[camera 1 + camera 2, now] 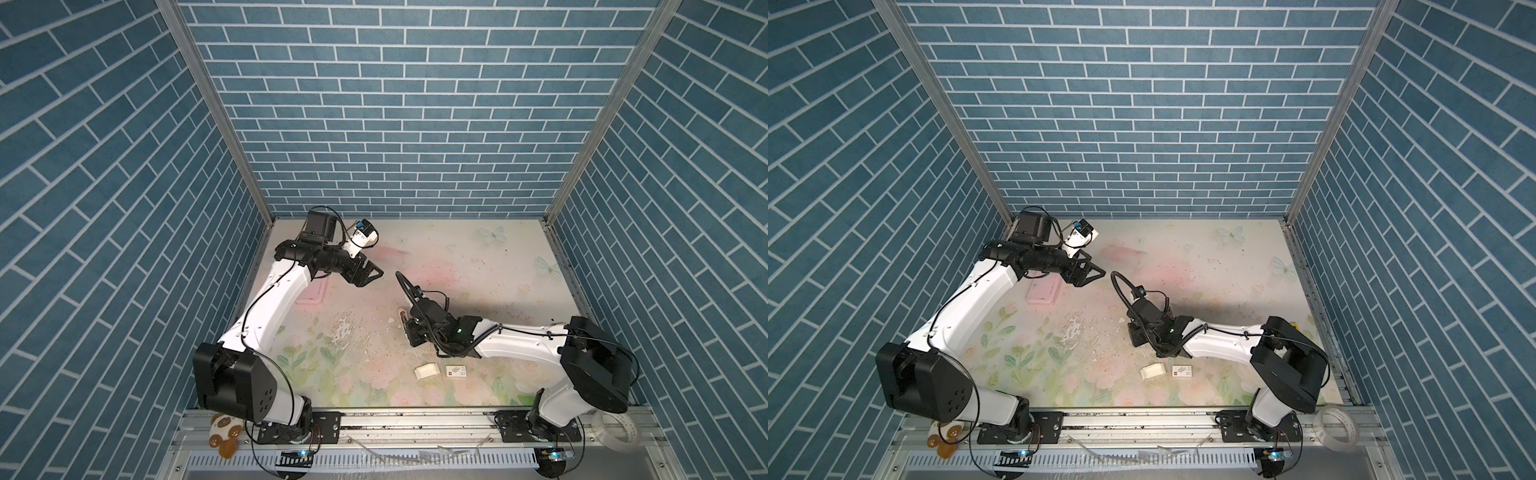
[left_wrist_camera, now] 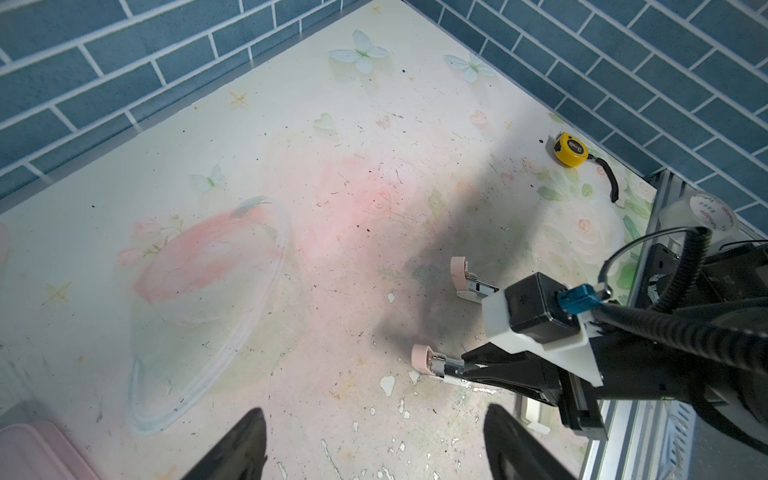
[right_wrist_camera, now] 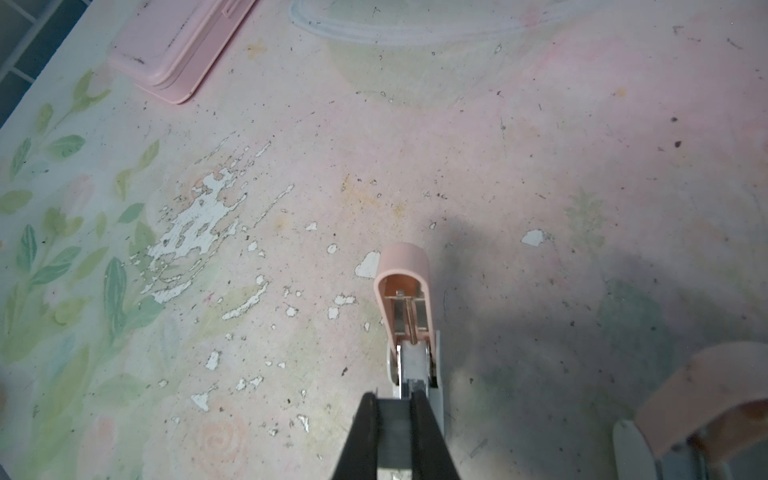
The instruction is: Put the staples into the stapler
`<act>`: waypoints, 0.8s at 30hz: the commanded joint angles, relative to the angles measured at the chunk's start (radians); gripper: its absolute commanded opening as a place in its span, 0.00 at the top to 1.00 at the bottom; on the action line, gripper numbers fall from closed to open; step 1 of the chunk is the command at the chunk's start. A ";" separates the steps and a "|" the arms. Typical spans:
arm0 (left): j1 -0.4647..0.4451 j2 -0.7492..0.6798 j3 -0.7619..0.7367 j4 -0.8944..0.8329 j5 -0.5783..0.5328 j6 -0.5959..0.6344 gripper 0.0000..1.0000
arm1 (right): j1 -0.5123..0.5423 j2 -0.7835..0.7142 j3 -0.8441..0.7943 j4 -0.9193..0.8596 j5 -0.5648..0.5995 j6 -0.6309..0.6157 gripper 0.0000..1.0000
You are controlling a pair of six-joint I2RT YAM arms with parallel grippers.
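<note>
In a top view, left gripper point(image 1: 371, 277) hangs open; tray point(image 1: 427, 370) lies aside. Left wrist: right gripper point(image 2: 462, 369) meets the stapler point(image 2: 424, 359). Right wrist: fingers point(image 3: 363, 432) pinch staples point(image 3: 392, 432) (apparently) at the channel; tilted, the strip could jam or buckle.

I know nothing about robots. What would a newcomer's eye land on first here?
Blue brick-patterned walls box in a flowery table. Near its middle the right gripper is shut on a strip of staples at a small pink stapler flipped open, while the left gripper hangs open toward the back left. A white tray and a red-marked sleeve lie near the front edge.
</note>
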 commanded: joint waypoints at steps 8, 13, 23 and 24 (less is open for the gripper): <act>0.006 -0.015 0.012 -0.015 0.001 -0.010 0.17 | -0.004 0.061 0.029 0.017 0.020 -0.054 0.99; 0.007 -0.015 0.006 -0.011 0.003 -0.008 0.17 | -0.005 0.063 0.013 0.030 0.021 -0.045 0.99; 0.007 -0.018 -0.005 -0.003 0.004 -0.010 0.16 | -0.004 0.091 0.027 0.023 0.032 -0.043 0.99; 0.007 -0.018 -0.004 -0.003 0.005 -0.010 0.17 | -0.004 0.092 0.026 0.025 0.032 -0.043 0.99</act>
